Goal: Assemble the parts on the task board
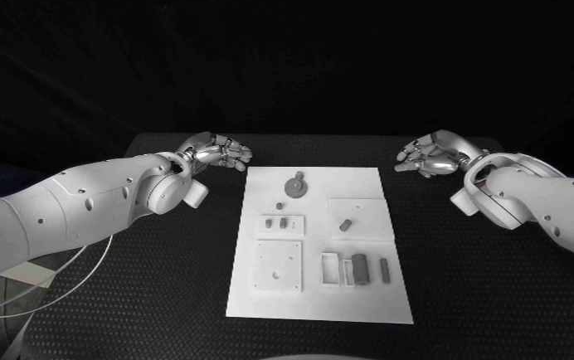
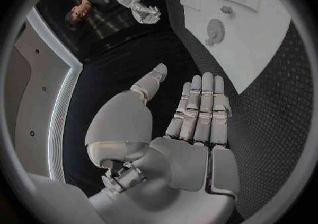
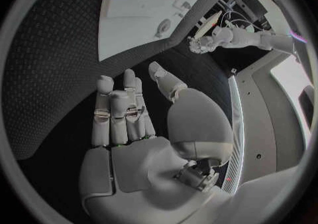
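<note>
two empty hands beside the white task board (image 1: pixel 359 179)
left hand (image 1: pixel 216 153) and right hand (image 1: pixel 428 157) hold nothing, left fingers nearly straight and close together, right fingers unevenly bent in the wrist views. grey round part (image 1: pixel 294 186) lies on the board.

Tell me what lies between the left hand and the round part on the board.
Only bare table and bare task board between left hand and round part, per the head view.

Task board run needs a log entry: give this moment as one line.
left hand: open, off board | right hand: open, off board | task board: parts untouched | stage: not begun
</note>
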Robot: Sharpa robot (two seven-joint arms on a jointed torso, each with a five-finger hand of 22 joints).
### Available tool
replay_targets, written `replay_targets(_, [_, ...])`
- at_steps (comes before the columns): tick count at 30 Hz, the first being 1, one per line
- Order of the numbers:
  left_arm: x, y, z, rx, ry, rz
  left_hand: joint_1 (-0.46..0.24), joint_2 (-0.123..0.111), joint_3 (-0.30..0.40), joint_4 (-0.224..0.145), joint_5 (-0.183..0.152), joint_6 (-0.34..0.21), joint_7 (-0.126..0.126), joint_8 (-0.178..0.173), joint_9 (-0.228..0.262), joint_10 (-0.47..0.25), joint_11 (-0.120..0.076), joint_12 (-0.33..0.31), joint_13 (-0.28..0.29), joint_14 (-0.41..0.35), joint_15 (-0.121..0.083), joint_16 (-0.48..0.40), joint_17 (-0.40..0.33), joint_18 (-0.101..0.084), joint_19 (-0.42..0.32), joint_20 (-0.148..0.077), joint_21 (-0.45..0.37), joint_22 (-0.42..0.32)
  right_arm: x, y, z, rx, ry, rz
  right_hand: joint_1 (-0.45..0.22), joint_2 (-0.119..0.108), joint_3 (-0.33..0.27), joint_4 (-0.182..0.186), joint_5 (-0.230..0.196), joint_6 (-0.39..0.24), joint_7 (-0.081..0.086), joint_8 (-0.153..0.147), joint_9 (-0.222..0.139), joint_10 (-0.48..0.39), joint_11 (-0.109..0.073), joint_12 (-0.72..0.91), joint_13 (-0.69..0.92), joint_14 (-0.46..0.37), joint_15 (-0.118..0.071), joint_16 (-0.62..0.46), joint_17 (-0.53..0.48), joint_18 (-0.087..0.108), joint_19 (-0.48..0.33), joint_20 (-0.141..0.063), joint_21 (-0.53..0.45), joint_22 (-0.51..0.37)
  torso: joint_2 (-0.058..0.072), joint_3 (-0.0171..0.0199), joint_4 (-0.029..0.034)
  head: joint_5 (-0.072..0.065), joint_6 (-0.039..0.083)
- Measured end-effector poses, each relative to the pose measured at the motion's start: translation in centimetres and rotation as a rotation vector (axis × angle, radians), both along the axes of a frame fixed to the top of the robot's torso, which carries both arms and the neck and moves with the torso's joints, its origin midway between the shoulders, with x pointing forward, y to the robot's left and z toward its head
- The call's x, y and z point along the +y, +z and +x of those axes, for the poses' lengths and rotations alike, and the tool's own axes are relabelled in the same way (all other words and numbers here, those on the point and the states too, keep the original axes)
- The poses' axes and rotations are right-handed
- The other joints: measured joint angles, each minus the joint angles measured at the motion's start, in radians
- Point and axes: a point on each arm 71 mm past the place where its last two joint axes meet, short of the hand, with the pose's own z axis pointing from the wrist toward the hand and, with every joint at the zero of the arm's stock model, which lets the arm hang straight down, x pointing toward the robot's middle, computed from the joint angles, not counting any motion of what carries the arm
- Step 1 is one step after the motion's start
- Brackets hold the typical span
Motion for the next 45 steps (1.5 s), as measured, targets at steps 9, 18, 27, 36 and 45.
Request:
replay_targets(9, [0.5,0.0,0.2,-0.004,0.028,-0.015,0.0,0.0,0.0,0.0,0.0,-0.016,-0.016,0.0,0.0,-0.063,0.002,-0.005,-0.029,-0.102,0.029,-0.103,-0.03,0.0,-0.085,0.032,0.0,-0.057,-3.2,-0.1,1.3,0.003,-0.191,0.23,0.021,0.029,0.022,-0.005,0.0,-0.017,0.013,-0.013,-0.012,-0.047,0.033,-0.029,-0.011,-0.16,0.053,-0.357,-0.164,-0.008,-0.224,0.082,-0.228,-0.108,0.001,-0.0029,0.0007,-0.013,0.014])
replay_targets(18, [0.5,0.1,0.3,-0.005,0.039,-0.033,-0.004,0.004,0.0,0.0,0.0,-0.029,-0.021,0.0,-0.001,-0.097,0.0,-0.005,-0.059,-0.156,0.043,-0.156,-0.051,0.0,-0.151,0.058,0.0,-0.111,-3.1,-0.1,1.7,0.001,-0.228,0.332,0.044,0.053,0.017,-0.009,0.0,-0.029,0.019,-0.018,-0.035,-0.059,0.048,-0.053,-0.06,-0.205,0.12,-0.641,-0.245,-0.031,-0.338,0.131,-0.356,-0.171,0.002,-0.0041,0.0011,-0.022,0.018])
replay_targets(27, [0.3,0.1,0.3,-0.006,0.038,-0.041,-0.004,0.004,0.0,0.0,0.0,-0.029,-0.021,0.0,-0.001,-0.097,0.0,-0.005,-0.062,-0.156,0.043,-0.159,-0.052,0.0,-0.151,0.058,0.0,-0.118,-2.8,-0.2,1.8,-0.002,-0.222,0.342,0.05,0.058,0.009,-0.006,0.0,-0.029,0.019,-0.018,-0.042,-0.058,0.049,-0.053,-0.074,-0.188,0.125,-0.686,-0.239,-0.031,-0.344,0.135,-0.363,-0.173,0.002,-0.006,0.0017,-0.026,0.02])
replay_targets(36, [0.3,0.1,0.3,-0.007,0.038,-0.044,-0.004,0.004,0.0,0.0,0.0,-0.029,-0.021,0.0,-0.001,-0.097,0.0,-0.005,-0.065,-0.156,0.043,-0.159,-0.052,0.0,-0.151,0.058,0.0,-0.123,-2.8,-0.4,1.7,-0.003,-0.213,0.32,0.054,0.062,0.006,-0.009,0.0,-0.029,0.019,-0.018,-0.045,-0.054,0.052,-0.053,-0.081,-0.177,0.125,-0.7,-0.231,-0.031,-0.342,0.136,-0.363,-0.171,0.002,-0.0072,0.0018,-0.027,0.021])
replay_targets(45, [0.3,0.1,0.3,-0.007,0.037,-0.045,-0.004,0.004,0.0,0.0,0.0,-0.029,-0.021,0.0,-0.001,-0.096,0.0,-0.005,-0.068,-0.153,0.046,-0.159,-0.052,0.0,-0.151,0.058,0.0,-0.129,-2.4,-0.7,1.5,0.0,-0.195,0.298,0.054,0.062,0.001,-0.009,0.0,-0.026,0.016,-0.018,-0.048,-0.05,0.047,-0.053,-0.084,-0.165,0.123,-0.71,-0.221,-0.031,-0.338,0.14,-0.363,-0.168,0.002,-0.0071,0.0016,-0.027,0.018])
